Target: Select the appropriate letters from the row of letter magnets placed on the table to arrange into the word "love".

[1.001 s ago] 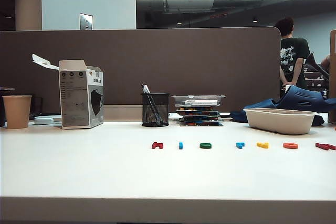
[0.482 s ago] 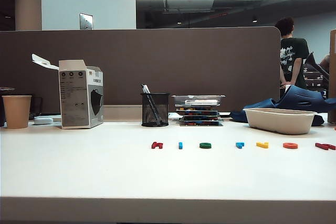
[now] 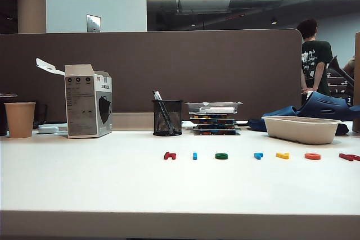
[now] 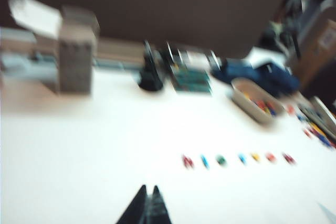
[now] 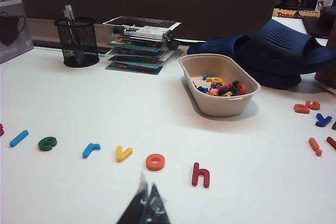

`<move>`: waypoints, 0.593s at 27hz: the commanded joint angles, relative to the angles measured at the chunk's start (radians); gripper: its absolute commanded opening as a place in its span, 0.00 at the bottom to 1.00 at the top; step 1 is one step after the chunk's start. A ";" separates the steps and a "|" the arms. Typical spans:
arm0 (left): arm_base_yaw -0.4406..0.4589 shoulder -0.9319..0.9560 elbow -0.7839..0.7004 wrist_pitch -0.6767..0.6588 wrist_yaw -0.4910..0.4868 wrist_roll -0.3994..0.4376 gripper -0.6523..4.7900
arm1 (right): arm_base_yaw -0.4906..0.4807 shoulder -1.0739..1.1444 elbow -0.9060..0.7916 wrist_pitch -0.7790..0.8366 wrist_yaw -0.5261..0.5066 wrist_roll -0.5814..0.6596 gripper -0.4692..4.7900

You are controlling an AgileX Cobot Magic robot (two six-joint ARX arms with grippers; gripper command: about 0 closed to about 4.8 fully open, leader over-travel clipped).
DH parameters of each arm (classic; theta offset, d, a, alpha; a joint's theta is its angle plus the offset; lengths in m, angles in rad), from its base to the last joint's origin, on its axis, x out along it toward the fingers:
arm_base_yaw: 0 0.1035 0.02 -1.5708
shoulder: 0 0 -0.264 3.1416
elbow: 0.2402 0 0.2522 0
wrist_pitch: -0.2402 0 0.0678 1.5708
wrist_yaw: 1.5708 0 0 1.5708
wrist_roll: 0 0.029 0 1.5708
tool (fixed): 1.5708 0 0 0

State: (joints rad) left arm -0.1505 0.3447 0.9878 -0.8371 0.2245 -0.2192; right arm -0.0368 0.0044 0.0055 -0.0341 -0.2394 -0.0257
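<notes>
Though smeared by blur in the left wrist view, still readable: left end effector [image 4: 147, 203] over bare surface [image 3: 84, 184] toward the front edge, short of the row of letters [image 4: 239, 158]. Fingers close together, nothing between them; cannot tell through the blur whether fully closed.

Set against the exterior view of a second ago, no change in the row: same seven pieces, same order, lying parallel to the front edge and reaching to the right edge. No arm in sight there.

Seen from the right wrist: right end effector [image 5: 147, 203] pinched shut on nothing, just short of the row near the orange ring [image 5: 155, 161]. Beside that ring, the yellow v [image 5: 124, 153]; farther along, past a blue r [image 5: 91, 150], the green e [image 5: 47, 143] and the blue bar [image 5: 19, 138]. On the ring's other side, a red h [image 5: 200, 175], not needed.

Judging from this: nothing picked yet, all four letters still to fetch, no word begun. Probably the opening approach, with the blue bar a likely first target.
</notes>
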 commanded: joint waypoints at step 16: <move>-0.518 0.470 0.365 -0.280 0.000 -0.327 0.11 | 0.000 -0.007 -0.004 0.016 -0.003 -0.002 0.10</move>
State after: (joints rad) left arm -0.6174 0.8009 1.3491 -1.1221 0.2890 -0.4889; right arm -0.0368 0.0044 0.0055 -0.0341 -0.2394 -0.0254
